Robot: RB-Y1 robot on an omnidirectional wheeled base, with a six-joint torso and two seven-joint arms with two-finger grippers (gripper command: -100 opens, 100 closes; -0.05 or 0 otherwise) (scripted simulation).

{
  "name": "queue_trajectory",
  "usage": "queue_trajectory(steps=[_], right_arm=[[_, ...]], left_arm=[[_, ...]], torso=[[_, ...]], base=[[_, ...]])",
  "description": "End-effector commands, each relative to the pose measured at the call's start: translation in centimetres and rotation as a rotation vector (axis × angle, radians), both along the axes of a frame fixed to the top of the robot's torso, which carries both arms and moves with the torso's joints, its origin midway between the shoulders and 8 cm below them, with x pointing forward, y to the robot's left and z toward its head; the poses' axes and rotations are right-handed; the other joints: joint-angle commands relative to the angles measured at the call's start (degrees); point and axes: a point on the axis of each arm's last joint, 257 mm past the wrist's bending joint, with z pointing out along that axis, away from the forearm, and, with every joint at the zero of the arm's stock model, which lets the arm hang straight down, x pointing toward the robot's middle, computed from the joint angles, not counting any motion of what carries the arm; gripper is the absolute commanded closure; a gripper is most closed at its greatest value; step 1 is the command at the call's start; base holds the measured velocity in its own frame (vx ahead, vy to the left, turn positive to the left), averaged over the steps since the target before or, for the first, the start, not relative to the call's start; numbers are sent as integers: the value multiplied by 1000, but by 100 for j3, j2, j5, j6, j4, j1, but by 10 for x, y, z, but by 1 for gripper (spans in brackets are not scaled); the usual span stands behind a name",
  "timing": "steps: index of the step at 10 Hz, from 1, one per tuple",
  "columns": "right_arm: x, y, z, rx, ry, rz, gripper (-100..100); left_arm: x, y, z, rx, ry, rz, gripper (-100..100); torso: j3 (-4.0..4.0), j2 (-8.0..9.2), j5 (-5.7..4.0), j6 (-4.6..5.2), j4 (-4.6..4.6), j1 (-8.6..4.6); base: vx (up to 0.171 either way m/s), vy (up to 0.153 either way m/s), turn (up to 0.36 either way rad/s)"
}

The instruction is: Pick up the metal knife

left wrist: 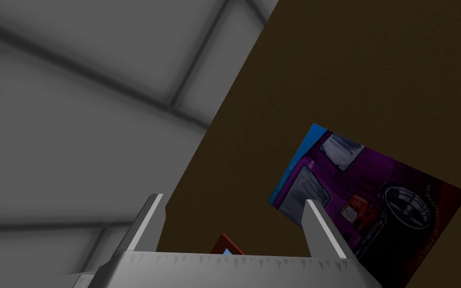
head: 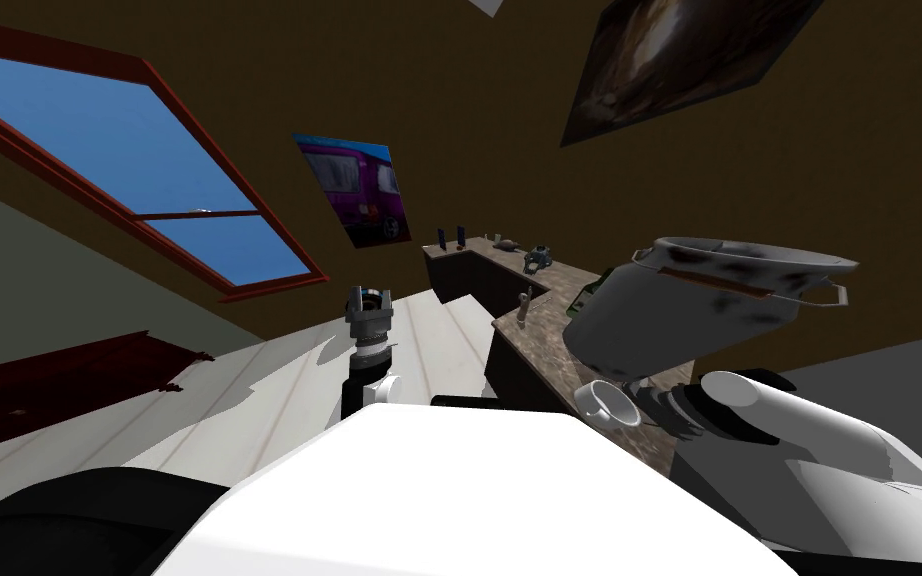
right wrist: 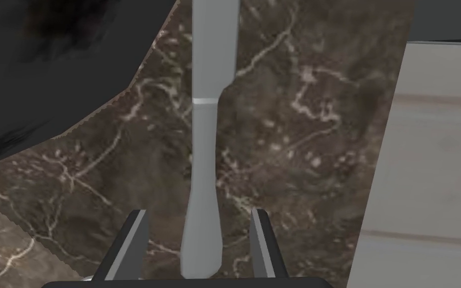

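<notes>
- Left arm [head: 367, 350], at eight o'clock from the head view's centre: a black link, a white collar, then a grey wrist of stacked ribbed rings
- Right arm [head: 799, 420], at four o'clock: a smooth white rounded tube ending in a dark ribbed joint
- Left gripper [left wrist: 233, 199]: two thin light grey blade fingers with bevelled tips, on a pale box with a saw-toothed upper edge
- Right gripper [right wrist: 199, 212]: the same blades, shaded darker, on a black body at six o'clock

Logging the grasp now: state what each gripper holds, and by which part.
Nothing is held. The right gripper, open, straddles the handle of the knife without touching it; the left gripper is open and empty.
</notes>
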Motion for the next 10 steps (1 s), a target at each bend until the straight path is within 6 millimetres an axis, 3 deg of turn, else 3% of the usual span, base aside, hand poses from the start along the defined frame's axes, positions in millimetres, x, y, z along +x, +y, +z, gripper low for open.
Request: queue_trajectory(steps=[1,4,5,6,9,10], right_arm=[[0,0,0,0,0,0,100],[0,0,0,-1,0,0,100],[0,0,0,-1,0,0,0],[0,2,12,0,0,5,100],[0,1,19,-2,-1,9,100],[0,1,19,-1,0,8,0]], left_arm=[[0,0,0,0,0,0,0],[0,0,0,0,0,0,0],[0,0,0,0,0,0,0],[0,0,0,0,0,0,0],[0,0,0,0,0,0,0],[0,0,0,0,0,0,0]], torso=[[0,0,0,0,0,0],[0,0,-10,0,0,-12],[0,0,-11,1,0,-13],[0,0,-11,1,0,-13],[3,3,-10,2,2,-15],[2,3,-13,1,2,-15]], base=[[0,0,0],[0,0,0],[0,0,0],[3,-6,-49],[1,-6,-25],[0,0,0]])
